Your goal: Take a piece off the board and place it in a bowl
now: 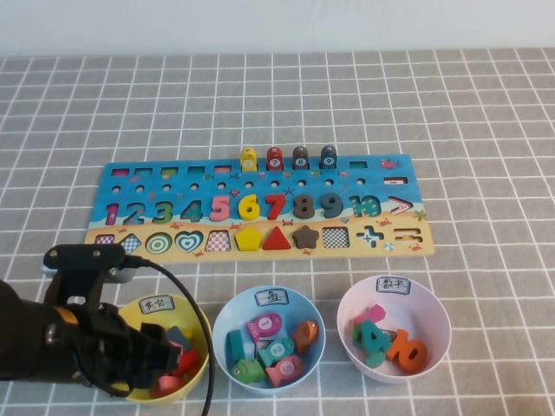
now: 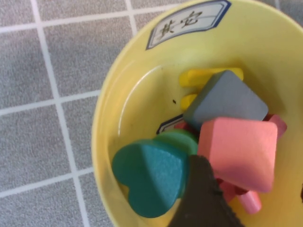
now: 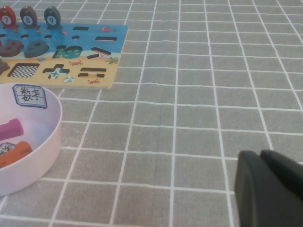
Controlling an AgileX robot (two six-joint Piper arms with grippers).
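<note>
The left gripper point(image 1: 165, 355) sits at the lower left of the high view, right over the yellow bowl point(image 1: 152, 308); in its own wrist view one dark fingertip point(image 2: 201, 198) shows at the bottom edge, just touching the near edge of the pink piece point(image 2: 239, 151), and the other finger is out of sight, so whether the jaws are spread or pressed together I cannot tell; the piece looks set down rather than pinched, lying on top of the heap in the bowl, against a grey block point(image 2: 227, 97) and beside a teal heart point(image 2: 149, 177), with yellow bits point(image 2: 208, 75) beyond; the step in hand seems to be the release, and to do it well the fingers should part fully and the arm lift straight up, so the fingertip does not drag the piece over the rim or stir the heap; the piece lies nearly flat, broad face up, set like a diamond with one corner aimed at the right edge of the wrist view, its long axis running from that corner toward the teal heart; the board point(image 1: 260, 208) lies across the middle of the high view, well apart from the bowl; the right gripper point(image 3: 270, 189) is held up over bare cloth at the lower right of its wrist view, jaws pressed together, holding nothing.
</note>
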